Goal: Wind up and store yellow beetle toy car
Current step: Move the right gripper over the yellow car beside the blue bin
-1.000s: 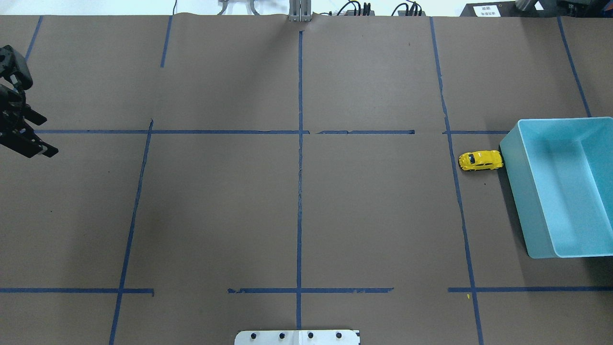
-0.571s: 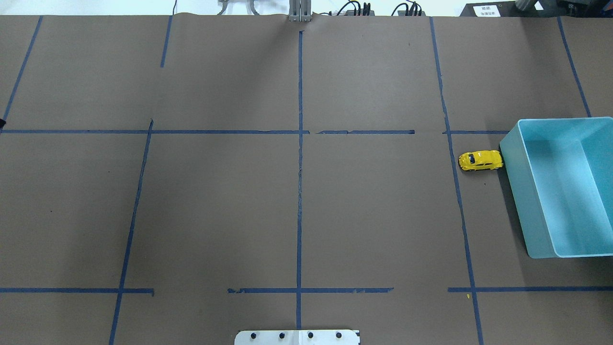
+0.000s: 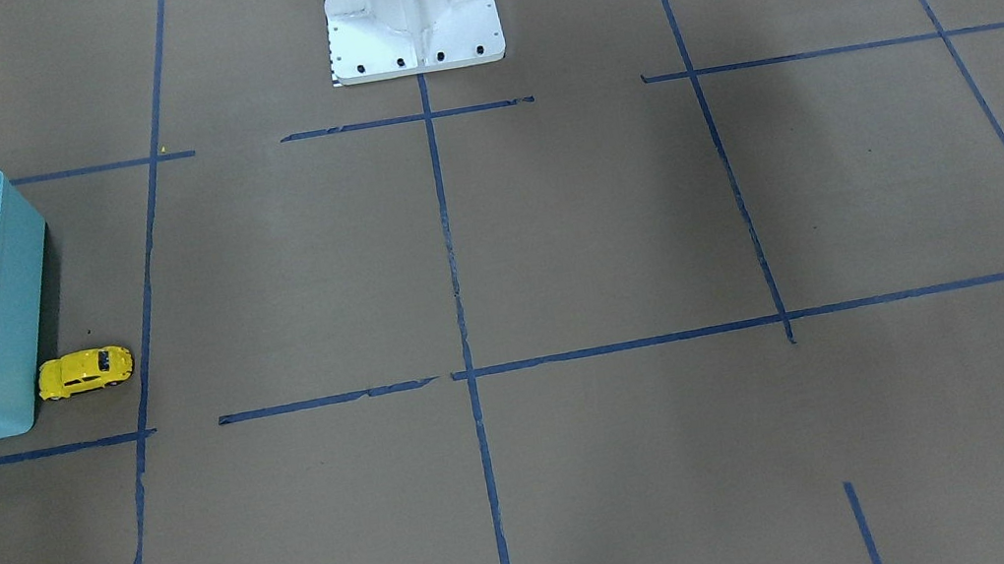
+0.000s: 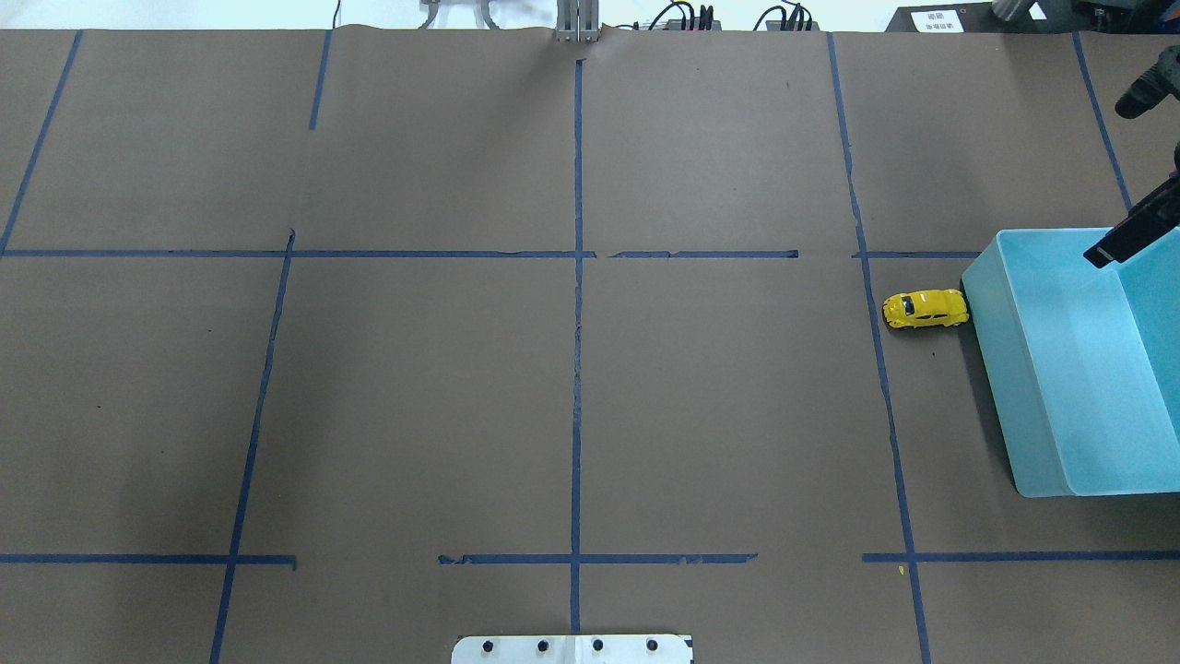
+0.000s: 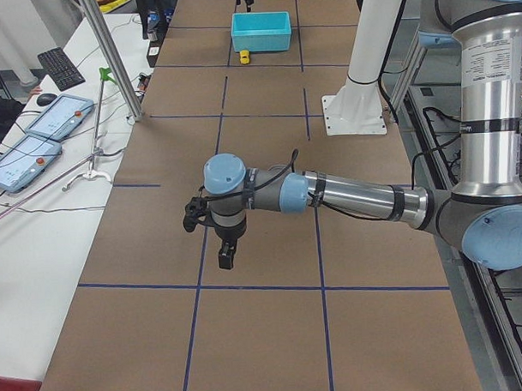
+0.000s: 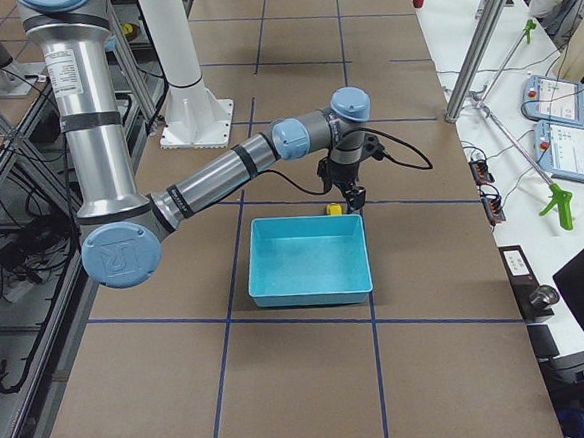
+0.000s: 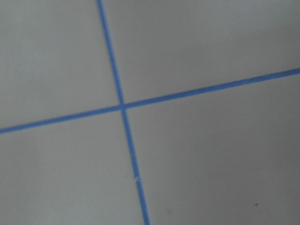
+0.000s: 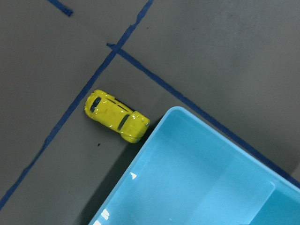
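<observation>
The yellow beetle toy car [image 4: 926, 309] stands on its wheels on the brown table, its end against the left wall of the light-blue bin [image 4: 1014, 397]. It also shows in the front-facing view [image 3: 86, 372] and the right wrist view [image 8: 117, 116]. My right gripper [image 6: 354, 197] hangs over the bin's far corner, right of the car; it is open. My left gripper [image 5: 222, 253] hangs over the table's left end, far from the car; I cannot tell its state.
The bin [image 8: 201, 183] is empty. A white post stands at the table's middle near edge. Blue tape lines [image 4: 577, 323] cross the brown paper. Operator pendants [image 6: 556, 125] lie on a side table.
My left gripper has left the overhead view at its left edge. My right gripper has come in at the right edge over the bin. The car has not moved.
</observation>
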